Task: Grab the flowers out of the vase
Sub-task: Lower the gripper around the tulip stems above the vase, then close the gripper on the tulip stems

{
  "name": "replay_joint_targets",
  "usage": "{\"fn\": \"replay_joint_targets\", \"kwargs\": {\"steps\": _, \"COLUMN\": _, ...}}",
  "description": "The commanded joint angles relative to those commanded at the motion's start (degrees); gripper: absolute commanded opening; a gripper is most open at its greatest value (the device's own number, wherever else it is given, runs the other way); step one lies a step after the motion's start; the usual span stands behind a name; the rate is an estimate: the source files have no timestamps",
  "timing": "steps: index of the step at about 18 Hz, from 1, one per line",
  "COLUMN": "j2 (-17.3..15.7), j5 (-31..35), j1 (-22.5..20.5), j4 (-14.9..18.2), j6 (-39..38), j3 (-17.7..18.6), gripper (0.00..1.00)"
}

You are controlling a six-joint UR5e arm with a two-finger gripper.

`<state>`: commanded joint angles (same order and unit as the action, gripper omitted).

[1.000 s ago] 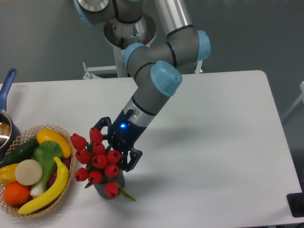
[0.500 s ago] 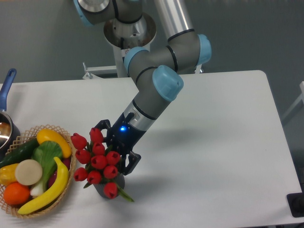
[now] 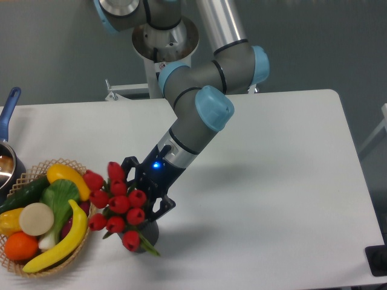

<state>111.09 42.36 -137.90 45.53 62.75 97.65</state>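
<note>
My black two-finger gripper (image 3: 140, 196) squeezes the bunch of red tulip flowers (image 3: 115, 202), whose stems still sit in the dark grey round vase (image 3: 147, 233) at six o'clock, so lifting remains.

Wicker basket (image 3: 77, 166) of fruit and vegetables – banana (image 3: 62, 244), orange (image 3: 20, 246); blue-handled pot (image 3: 7, 118) behind it

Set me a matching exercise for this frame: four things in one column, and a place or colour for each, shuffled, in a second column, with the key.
Things:
1. flowers
2. vase
3. wicker basket
4. gripper

Descriptions:
A. at the table's left edge, full of fruit and vegetables
B. dark grey, under the bunch
C. red buds
D. black, with a blue light glowing just above it

Pairs: 1-C, 2-B, 3-A, 4-D
</note>
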Motion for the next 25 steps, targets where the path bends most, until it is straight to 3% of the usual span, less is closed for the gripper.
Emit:
{"fn": "replay_joint_targets", "kwargs": {"steps": 2, "j2": -0.2, "j5": -0.1, "j1": -0.1, "j4": 0.1, "j6": 0.0, "j3": -0.1, "gripper": 0.40}}
{"fn": "replay_joint_targets", "kwargs": {"steps": 15, "j2": -0.7, "j5": -2.4, "j1": -1.5, "j4": 0.2, "j6": -1.0, "j3": 0.3, "gripper": 0.40}}
{"fn": "replay_joint_targets", "kwargs": {"steps": 25, "j2": -5.1, "j5": -7.2, "j1": -2.5, "j4": 0.2, "j6": -8.1, "j3": -0.3, "gripper": 0.40}}
